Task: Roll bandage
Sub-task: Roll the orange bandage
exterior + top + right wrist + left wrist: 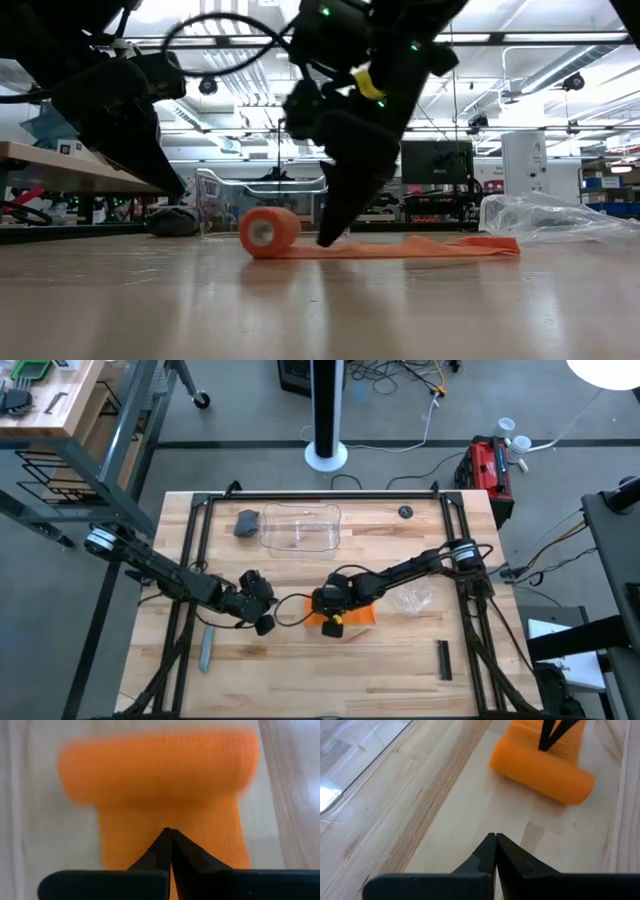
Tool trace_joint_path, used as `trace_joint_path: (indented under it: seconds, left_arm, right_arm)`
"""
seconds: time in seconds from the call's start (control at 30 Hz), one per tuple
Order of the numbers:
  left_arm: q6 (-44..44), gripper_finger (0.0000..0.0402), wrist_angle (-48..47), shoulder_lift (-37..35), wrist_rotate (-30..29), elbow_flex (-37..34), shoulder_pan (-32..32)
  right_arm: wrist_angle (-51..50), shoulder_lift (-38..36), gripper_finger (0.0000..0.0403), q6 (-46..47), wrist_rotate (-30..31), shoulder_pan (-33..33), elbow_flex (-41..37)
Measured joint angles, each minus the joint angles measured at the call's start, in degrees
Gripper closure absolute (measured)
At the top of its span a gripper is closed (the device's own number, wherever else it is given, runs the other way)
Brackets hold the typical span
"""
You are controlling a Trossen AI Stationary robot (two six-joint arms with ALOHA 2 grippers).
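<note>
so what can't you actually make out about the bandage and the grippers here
- High view: most of the bandage is covered by the right gripper; the rolled part cannot be made out.
- Low view: the dark right arm hides a small bit of the flat strip.
- Right wrist view: the roll is blurred, so its layers cannot be counted.
- Left wrist view: the left gripper is shut and apart from the roll; the strip is cut off by the picture's edge.

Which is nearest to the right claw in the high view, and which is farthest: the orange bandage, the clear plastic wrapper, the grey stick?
Measured from the right claw:
1. The bandage, directly beneath it at mid-table.
2. The clear plastic wrapper, on the right arm's side.
3. The grey stick, beyond the left arm, toward the front-left.
</note>
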Motion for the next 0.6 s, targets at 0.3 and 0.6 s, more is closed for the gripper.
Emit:
trace_joint_path:
  seconds: [0.3,0.6]
  left_arm:
    - [0.0,0.0401,0.0,0.0,0.0,0.0,0.0]
    - [1.0,0.0401,0.0,0.0,-0.1,0.0,0.1]
  right_arm:
    - [10.8,-6.1,0.0403,1.7,2.8,0.1,-8.9]
    - [25.9,-8.8,0.0403,0.1,2.7,-0.2,-13.2]
